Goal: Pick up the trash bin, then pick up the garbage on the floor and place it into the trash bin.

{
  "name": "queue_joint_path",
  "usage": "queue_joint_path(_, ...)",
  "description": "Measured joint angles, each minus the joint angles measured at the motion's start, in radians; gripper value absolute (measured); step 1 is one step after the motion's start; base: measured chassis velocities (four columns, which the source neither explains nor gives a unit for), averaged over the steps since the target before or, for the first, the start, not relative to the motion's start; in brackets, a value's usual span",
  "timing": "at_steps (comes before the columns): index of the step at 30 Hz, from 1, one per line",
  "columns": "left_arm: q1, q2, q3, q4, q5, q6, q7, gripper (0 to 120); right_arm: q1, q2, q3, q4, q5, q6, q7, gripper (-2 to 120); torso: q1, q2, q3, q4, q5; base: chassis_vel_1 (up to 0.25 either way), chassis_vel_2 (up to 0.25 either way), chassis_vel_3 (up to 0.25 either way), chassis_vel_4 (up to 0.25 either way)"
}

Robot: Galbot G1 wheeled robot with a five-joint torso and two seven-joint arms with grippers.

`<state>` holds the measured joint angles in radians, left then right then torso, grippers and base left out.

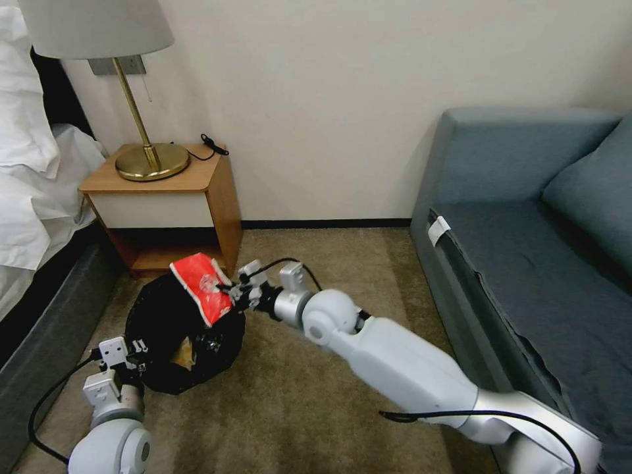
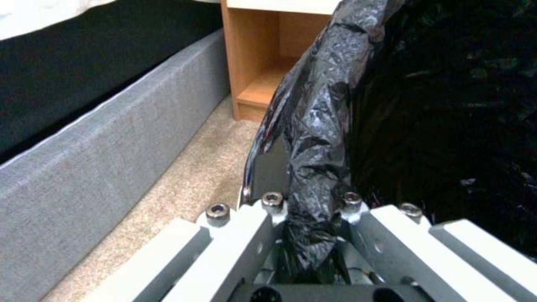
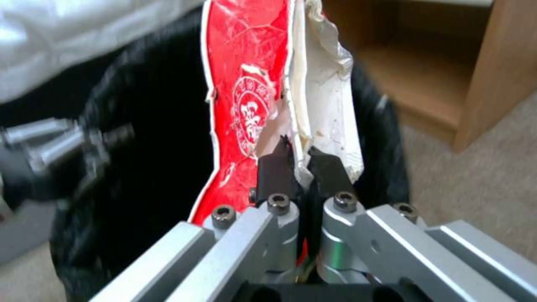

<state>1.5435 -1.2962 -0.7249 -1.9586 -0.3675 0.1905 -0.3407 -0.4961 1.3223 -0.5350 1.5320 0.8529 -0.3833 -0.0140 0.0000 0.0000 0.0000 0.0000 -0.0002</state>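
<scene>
- Right claw (image 1: 238, 294), frame centre, pinched shut on red snack packet (image 1: 203, 286), which hangs over the trash bin (image 1: 172, 342) mouth, lower left.
- Left claw (image 1: 135, 349) clamped on bin rim w/ bag.
- Step now: drop. Best to centre the packet over the opening & go lower before letting go.
- Packet: thin, crinkly foil, torn, white inside; liner: glossy black, wrinkled.

Crinkly glossy black plastic bag (image 2: 319, 126)
</scene>
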Motion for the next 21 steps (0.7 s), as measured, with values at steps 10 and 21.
queue_joint_path(10,-0.011,0.012,-0.004,0.009,-0.015,0.000,0.000,2,-0.029,0.027,-0.036,-0.043,-0.039,0.011,0.025,7,0.000,0.000,0.000,0.0000,0.0001,0.000,0.000,0.000,0.000)
queue_joint_path(21,-0.018,0.020,-0.013,0.017,-0.029,0.003,0.000,2,-0.038,0.030,-0.033,-0.060,-0.055,0.014,0.032,45,0.000,0.000,0.000,-0.0001,0.0002,0.000,0.000,0.000,0.000)
